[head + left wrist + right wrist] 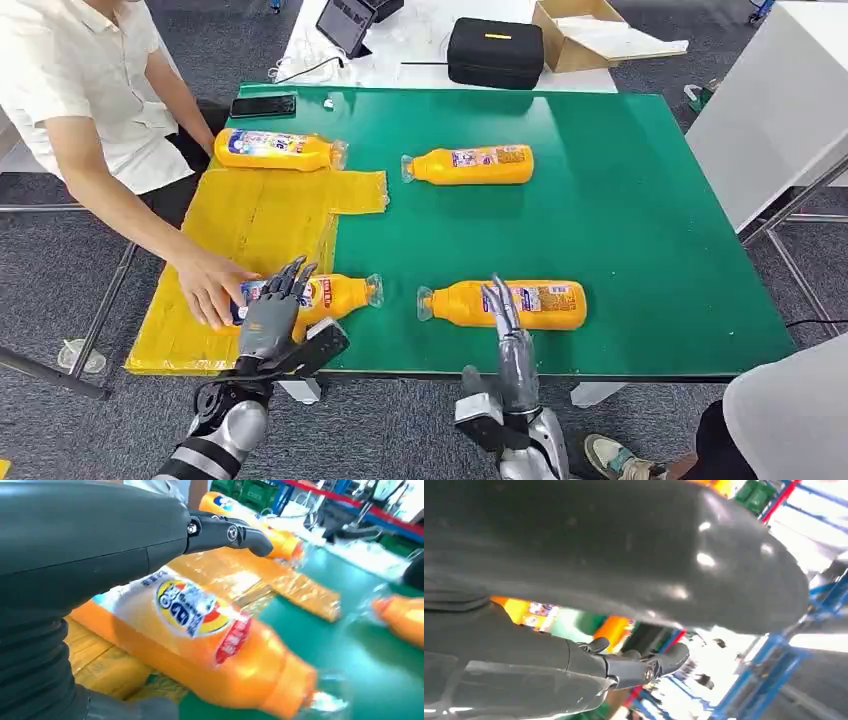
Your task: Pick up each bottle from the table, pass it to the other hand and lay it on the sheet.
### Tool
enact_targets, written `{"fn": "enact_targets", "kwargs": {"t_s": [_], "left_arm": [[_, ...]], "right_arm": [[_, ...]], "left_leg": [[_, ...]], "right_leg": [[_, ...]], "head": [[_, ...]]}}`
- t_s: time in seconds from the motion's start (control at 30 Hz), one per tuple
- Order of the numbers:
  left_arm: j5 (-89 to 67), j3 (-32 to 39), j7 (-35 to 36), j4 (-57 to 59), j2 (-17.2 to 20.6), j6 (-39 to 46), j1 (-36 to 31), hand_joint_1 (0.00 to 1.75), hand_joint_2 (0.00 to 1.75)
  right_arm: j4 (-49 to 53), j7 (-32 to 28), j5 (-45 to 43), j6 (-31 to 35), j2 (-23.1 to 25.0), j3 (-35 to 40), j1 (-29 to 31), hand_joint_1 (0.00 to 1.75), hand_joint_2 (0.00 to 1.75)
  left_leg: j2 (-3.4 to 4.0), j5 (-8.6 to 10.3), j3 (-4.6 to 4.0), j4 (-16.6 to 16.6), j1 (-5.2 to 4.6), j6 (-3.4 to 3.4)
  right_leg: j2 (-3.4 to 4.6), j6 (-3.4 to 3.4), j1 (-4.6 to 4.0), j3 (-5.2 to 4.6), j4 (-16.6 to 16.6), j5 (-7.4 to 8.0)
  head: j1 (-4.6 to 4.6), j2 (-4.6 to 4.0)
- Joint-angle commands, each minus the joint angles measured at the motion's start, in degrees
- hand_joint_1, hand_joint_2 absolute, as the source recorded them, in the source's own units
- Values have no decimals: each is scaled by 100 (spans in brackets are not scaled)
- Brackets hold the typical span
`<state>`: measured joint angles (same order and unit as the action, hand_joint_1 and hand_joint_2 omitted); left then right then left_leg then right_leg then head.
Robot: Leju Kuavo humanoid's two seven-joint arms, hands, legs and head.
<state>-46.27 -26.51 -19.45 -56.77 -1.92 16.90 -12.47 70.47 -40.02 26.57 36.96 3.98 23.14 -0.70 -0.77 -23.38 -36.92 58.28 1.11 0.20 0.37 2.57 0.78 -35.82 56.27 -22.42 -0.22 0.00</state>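
Four orange bottles lie on the green table. One bottle lies at the front left, its base end on the yellow sheet. My left hand hovers over it with fingers spread, and the bottle lies under the palm with the fingers off it. A person's hand rests on that bottle's base. My right hand stands open, fingers straight, just in front of the front right bottle. A third bottle lies at the sheet's far edge, a fourth on the bare green.
A person sits at the table's left side, arm reaching over the sheet. A phone lies at the far left corner. Behind the table are a black case, a cardboard box and a tablet. A white table stands at the right.
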Motion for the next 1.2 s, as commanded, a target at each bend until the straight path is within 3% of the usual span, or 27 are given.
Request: {"fn": "enact_targets", "kwargs": {"t_s": [0.03,0.1,0.13,0.2,0.23,0.33,0.37,0.5,0.63,0.93,0.97,1.03,1.2], "left_arm": [[82,-327,-27,-589,-111,193,94,0,175],[162,-389,-148,-680,-95,307,129,0,175],[184,-411,-167,-748,-93,332,158,0,175],[257,-444,-235,-996,-112,369,282,0,175],[405,-433,-302,-1135,-161,351,363,0,175],[1015,-455,-522,-1554,-400,258,630,0,175],[2155,-379,-705,-1834,-645,-288,832,0,175],[2983,-771,-643,-2038,-741,-683,940,0,175],[3144,-914,-733,-1548,-827,-189,639,0,175],[3304,-1004,-714,-1237,-818,-102,452,0,175],[3348,-1088,-733,-1158,-804,-146,438,0,175],[3383,-1156,-783,-1121,-802,-150,435,0,175],[3432,-1254,-820,-1060,-818,-16,355,0,175]], "right_arm": [[-107,3,577,129,2,-494,122,0,0],[-204,9,901,292,-4,-486,166,0,0],[-243,126,1411,304,37,-640,161,0,175],[-459,770,3038,304,58,-1118,184,0,175],[-545,882,3267,304,16,-1265,214,0,175],[-742,895,3494,304,-128,-1589,304,0,175],[-651,1097,3938,304,-135,-1898,254,0,175],[-769,1233,4222,304,-326,-2116,304,0,175],[-1275,1468,4601,304,-553,-2133,731,0,175],[-1370,1639,4852,304,-625,-2158,873,0,175],[-1393,1638,4898,304,-697,-2151,929,0,175],[-1422,1650,4967,304,-757,-2119,996,0,175],[-2026,2028,5040,304,-1008,-1742,1488,0,175]], "left_leg": [[4,-8,14,0,-3,6],[5,-4,5,-1,-2,4],[6,-9,17,0,-3,5],[4,-4,6,-2,-2,3],[12,-18,38,0,-5,7],[3,-10,21,-3,-3,8],[-1,-6,10,-3,-5,7],[-8,-7,1,1,-5,9],[-5,-14,15,-2,-14,15],[-1,-9,5,-3,-13,14],[5,-19,39,-5,-14,17],[0,-7,7,-5,-14,15],[8,-11,13,-2,-16,17]], "right_leg": [[-4,-6,0,16,0,-7],[0,-4,0,8,-1,-2],[-2,-7,0,19,0,-8],[-2,-5,0,8,-1,-3],[-2,-14,-1,37,3,-17],[-5,-6,0,24,-5,-8],[-7,-3,2,13,-4,-5],[-10,1,4,10,-4,-7],[-11,-3,10,25,-7,-10],[-3,1,10,9,-8,1],[-6,-8,7,41,-9,-11],[-3,3,10,9,-8,0],[3,3,11,16,-7,-1]], "head": [[0,0],[0,0],[0,0],[0,0],[0,0],[-2,0],[-2,0],[-2,0],[-2,0],[-2,0],[0,0],[-2,0],[-2,0]]}}
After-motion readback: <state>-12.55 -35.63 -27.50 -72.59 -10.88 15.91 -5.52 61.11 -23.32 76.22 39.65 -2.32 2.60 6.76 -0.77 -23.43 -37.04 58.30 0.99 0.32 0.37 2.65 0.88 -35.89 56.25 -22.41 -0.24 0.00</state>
